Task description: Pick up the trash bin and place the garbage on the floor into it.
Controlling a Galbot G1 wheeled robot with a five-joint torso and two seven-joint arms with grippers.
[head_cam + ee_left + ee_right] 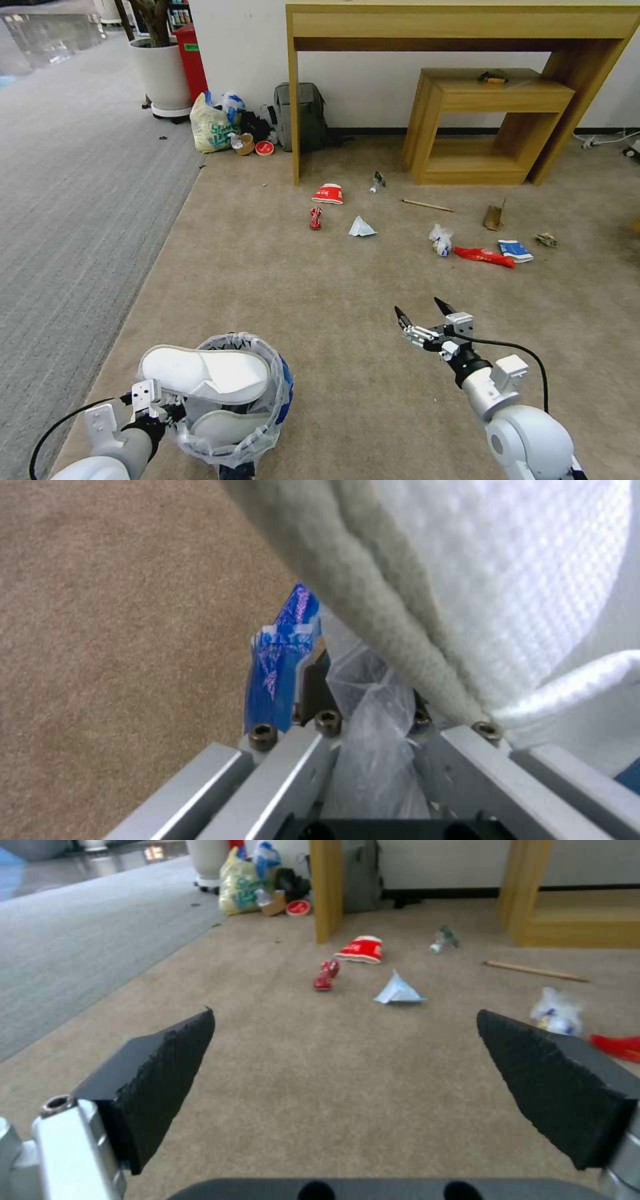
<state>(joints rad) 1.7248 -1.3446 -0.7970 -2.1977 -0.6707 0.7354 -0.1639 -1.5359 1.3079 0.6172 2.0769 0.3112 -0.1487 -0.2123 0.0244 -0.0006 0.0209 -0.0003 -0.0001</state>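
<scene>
Nearest the robot, the left gripper (157,408) has its jaws clenched on the rim of the trash bin (267,427), pinching the crinkly plastic liner (373,715) at the bin's left edge. Two white slippers (207,375) already lie in the bin, one across the top and the other beneath it. To the right, the right gripper (423,313) hangs above the bare floor (320,293) with its jaws released and spread wide, grasping nothing. Farther out on the beige carpet the garbage is scattered: a crushed red can (315,218) with a piece of crumpled paper (361,227) just beside it, and off to the right a white crumpled wad (441,240), a red wrapper (485,256) and a blue-white packet (515,251) close together. Beyond these lie a red-white cup (328,194), a small bottle (377,181), a wooden stick (427,205) and a cardboard scrap (494,217). Farthest off, a wooden bench (460,27) stands against the wall.
</scene>
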